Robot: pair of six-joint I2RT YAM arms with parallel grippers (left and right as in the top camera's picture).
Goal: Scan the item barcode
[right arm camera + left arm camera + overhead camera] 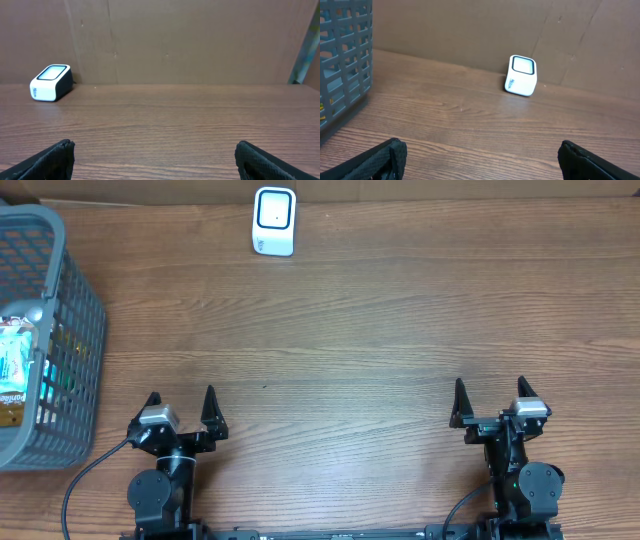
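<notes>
A white barcode scanner (pixel 274 221) with a dark window stands at the table's far edge, also seen in the left wrist view (pixel 521 75) and the right wrist view (pixel 51 82). Packaged items (pixel 18 370) lie inside a grey basket (pixel 80 300) at the left. My left gripper (pixel 181 406) sits open near the front edge, right of the basket, nothing between its fingers (pixel 385 159). At the front right, my right gripper (pixel 490 395) also stands open and empty, its fingers (pixel 52 159) wide apart.
A brown cardboard wall (pixel 190 40) rises behind the wooden table (pixel 360 330). The basket's grey lattice side (pixel 342 60) stands close on the left of the left gripper.
</notes>
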